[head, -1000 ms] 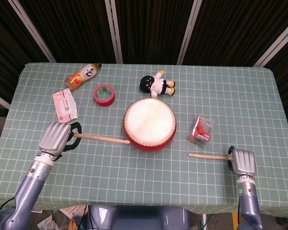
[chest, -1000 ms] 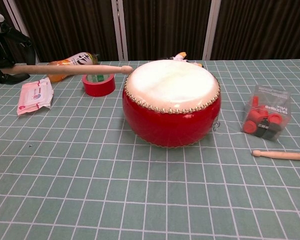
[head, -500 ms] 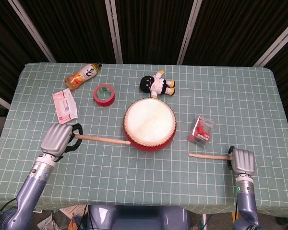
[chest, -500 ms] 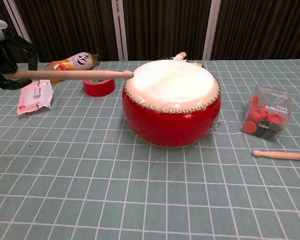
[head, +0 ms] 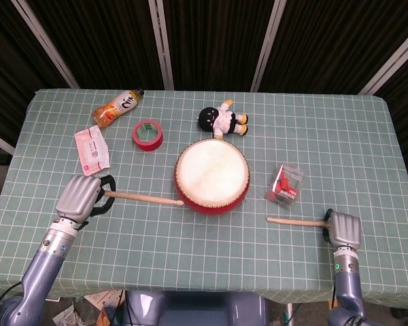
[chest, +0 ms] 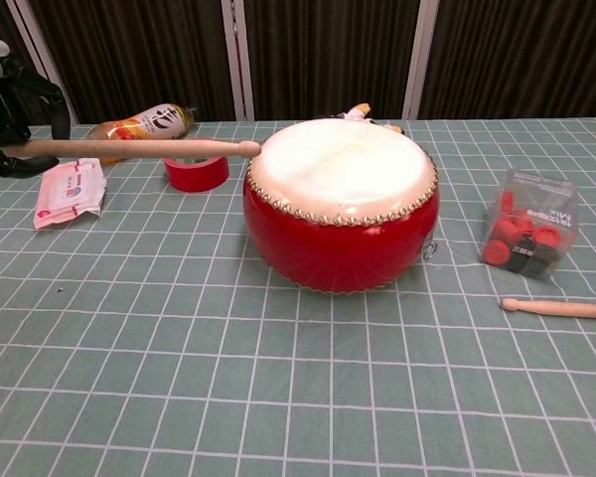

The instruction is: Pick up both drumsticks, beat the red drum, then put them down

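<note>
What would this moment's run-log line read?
left hand: holds left drumstick raised beside red drum | right hand: at right drumstick, grip unclear

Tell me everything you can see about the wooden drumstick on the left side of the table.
The left wooden drumstick is a slim, pale, bare-wood rod with a small rounded tip. The left hand grips its butt end, holding it raised off the green checked tablecloth and roughly level. The tip points toward the red drum and sits right at the edge of the white drumhead; whether it touches cannot be told. Nothing else touches it.
</note>
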Robot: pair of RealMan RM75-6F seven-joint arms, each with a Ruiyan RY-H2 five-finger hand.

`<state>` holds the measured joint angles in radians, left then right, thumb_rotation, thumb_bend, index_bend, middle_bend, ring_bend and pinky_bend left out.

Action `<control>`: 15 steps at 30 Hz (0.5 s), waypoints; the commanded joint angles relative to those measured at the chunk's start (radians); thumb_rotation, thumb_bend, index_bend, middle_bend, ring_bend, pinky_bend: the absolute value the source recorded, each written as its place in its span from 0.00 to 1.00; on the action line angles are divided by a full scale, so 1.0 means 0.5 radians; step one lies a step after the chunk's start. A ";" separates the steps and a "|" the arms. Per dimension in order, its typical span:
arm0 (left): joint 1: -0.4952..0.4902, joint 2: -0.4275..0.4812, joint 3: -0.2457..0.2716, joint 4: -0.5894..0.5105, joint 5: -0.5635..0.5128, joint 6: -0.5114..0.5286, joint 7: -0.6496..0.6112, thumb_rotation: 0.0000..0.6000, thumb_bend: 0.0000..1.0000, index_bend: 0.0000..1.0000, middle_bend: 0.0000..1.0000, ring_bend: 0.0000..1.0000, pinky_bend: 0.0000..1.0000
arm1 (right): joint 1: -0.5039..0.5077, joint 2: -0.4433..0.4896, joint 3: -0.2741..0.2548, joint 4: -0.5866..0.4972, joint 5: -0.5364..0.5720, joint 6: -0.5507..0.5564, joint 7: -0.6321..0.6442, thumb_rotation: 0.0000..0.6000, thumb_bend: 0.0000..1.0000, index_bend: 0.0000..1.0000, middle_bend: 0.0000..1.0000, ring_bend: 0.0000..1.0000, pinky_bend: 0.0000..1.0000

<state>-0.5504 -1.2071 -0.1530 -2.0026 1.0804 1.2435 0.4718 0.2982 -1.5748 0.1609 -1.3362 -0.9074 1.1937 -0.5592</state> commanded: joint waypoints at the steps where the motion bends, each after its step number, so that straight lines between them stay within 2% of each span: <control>1: 0.002 0.000 0.004 0.002 0.003 0.000 0.000 1.00 0.55 0.76 1.00 1.00 1.00 | 0.003 -0.011 -0.001 0.015 0.012 -0.012 0.000 1.00 0.39 0.55 1.00 1.00 1.00; 4: 0.002 0.000 0.006 0.006 0.004 -0.002 0.001 1.00 0.56 0.76 1.00 1.00 1.00 | 0.004 -0.024 -0.008 0.033 0.018 -0.021 -0.003 1.00 0.42 0.79 1.00 1.00 1.00; 6: 0.001 0.000 0.003 0.006 0.004 -0.001 -0.002 1.00 0.56 0.77 1.00 1.00 1.00 | 0.006 -0.025 -0.004 0.022 0.005 -0.012 0.009 1.00 0.45 0.88 1.00 1.00 1.00; 9: 0.002 0.004 -0.001 0.001 0.004 0.002 -0.009 1.00 0.56 0.77 1.00 1.00 1.00 | 0.005 0.004 0.014 -0.048 -0.024 0.015 0.039 1.00 0.47 0.91 1.00 1.00 1.00; 15: 0.015 0.032 -0.008 -0.016 0.014 0.018 -0.031 1.00 0.56 0.77 1.00 1.00 1.00 | 0.010 0.173 0.073 -0.341 -0.060 0.093 0.032 1.00 0.49 0.94 1.00 1.00 1.00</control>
<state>-0.5441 -1.1928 -0.1565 -2.0096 1.0862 1.2516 0.4575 0.3024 -1.5281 0.1817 -1.4496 -0.9276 1.2204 -0.5435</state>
